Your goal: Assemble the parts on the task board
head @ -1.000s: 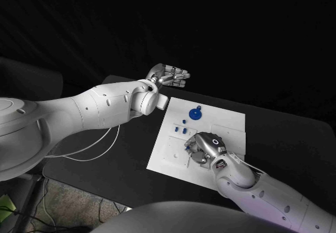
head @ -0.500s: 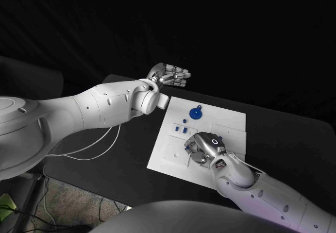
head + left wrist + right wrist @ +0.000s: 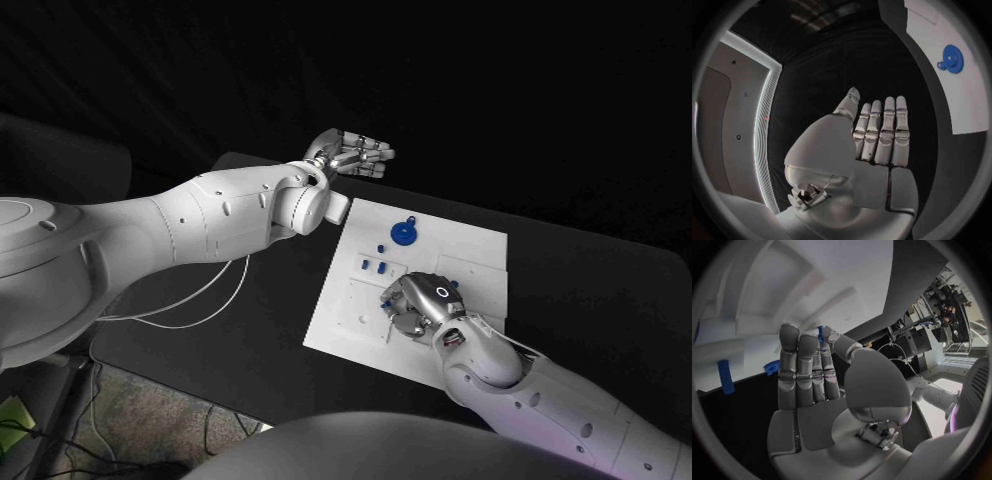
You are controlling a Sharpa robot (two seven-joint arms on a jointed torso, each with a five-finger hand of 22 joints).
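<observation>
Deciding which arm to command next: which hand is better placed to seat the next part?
Probably the right hand: it is over the task board, pinching a small blue part. The left hand hangs off the board's far corner, holding nothing.

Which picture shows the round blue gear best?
The left wrist view: the blue gear lies unobstructed on the white task board, its toothed edge visible. The head view shows the gear smaller, near the board's far edge. In the right wrist view I cannot pick it out.

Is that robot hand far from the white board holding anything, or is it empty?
Empty. The left robot hand hangs with straight fingers side by side, nothing between them, beyond the task board.
</observation>
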